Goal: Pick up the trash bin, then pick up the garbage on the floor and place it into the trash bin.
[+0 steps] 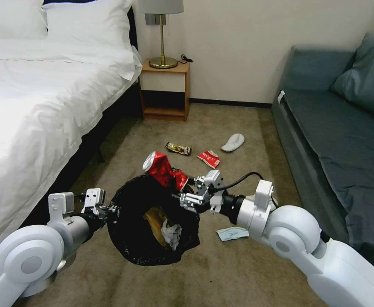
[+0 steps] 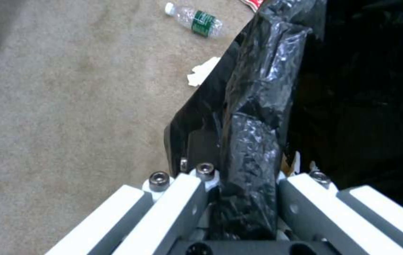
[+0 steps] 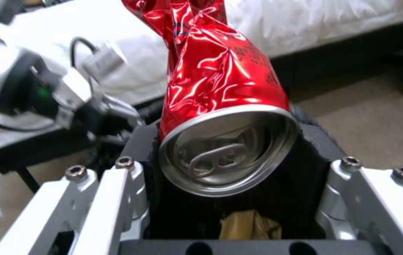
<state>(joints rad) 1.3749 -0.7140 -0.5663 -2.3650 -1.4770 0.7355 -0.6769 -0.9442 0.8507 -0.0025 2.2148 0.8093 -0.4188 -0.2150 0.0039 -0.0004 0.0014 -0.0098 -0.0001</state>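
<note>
Left claw (image 2: 241, 198) clamps trash bin (image 1: 153, 221) rim; right claw (image 3: 229, 198) releases crushed can (image 3: 220, 88); left wrist reveals bottle (image 2: 195, 20).

A bed (image 1: 33, 85) with white linen and pillows (image 1: 86, 21) fills the left of the room, and a wooden nightstand (image 1: 165, 89) stands beside it against a plain cream wall (image 1: 238, 47). A brass lamp (image 1: 163, 34) sits on the nightstand. Along the right runs a blue-grey sofa (image 1: 336, 128) with a cushion (image 1: 368, 72) at its far end, and beige-brown carpet (image 1: 238, 273) covers the floor between them
</note>
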